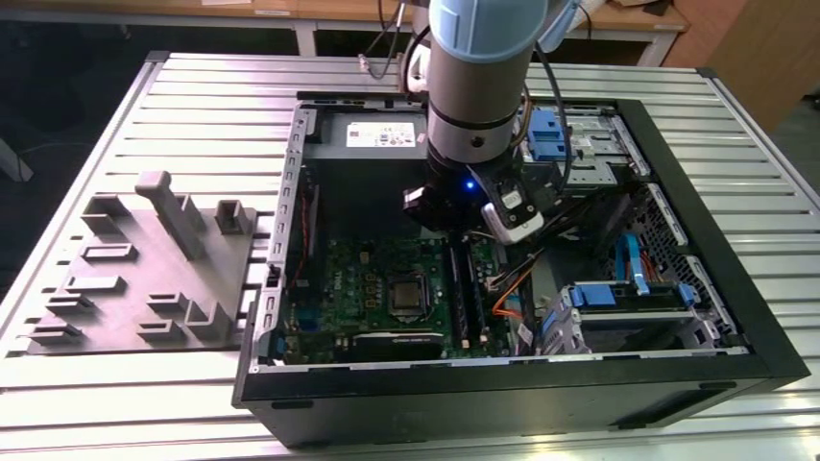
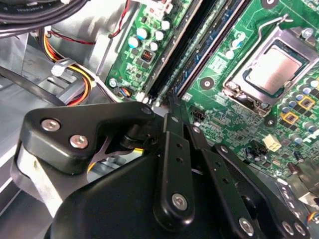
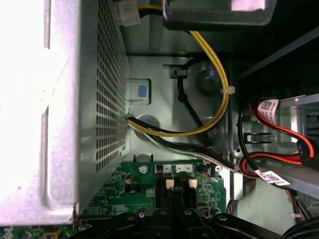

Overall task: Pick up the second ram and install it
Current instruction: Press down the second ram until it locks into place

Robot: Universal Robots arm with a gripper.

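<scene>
Inside the open computer case point(image 1: 666, 375), my gripper point(image 1: 451, 242) reaches down to the green motherboard point(image 1: 372, 279). It sits at the end of the long black memory slots point(image 1: 477, 298) nearest the power supply point(image 1: 372, 134). In the second wrist view its black fingers point(image 2: 169, 149) come together to a point, and the gripper point(image 2: 172, 99) is shut at that end of the slots. The second ram point(image 2: 213, 46), a dark blue-green stick, stands on edge in the slots point(image 2: 192, 40) and runs away from the fingertips; it also shows as the ram point(image 1: 459, 288). I cannot tell whether the tips touch it.
The processor socket point(image 2: 271, 64) lies beside the slots. Yellow and black cables point(image 3: 219, 99) loop by the perforated power supply wall point(image 3: 99, 99), and orange cables point(image 1: 506, 288) lie near the drive bays point(image 1: 628, 288). A grey fixture block point(image 1: 148, 269) sits on the table at the exterior view's left.
</scene>
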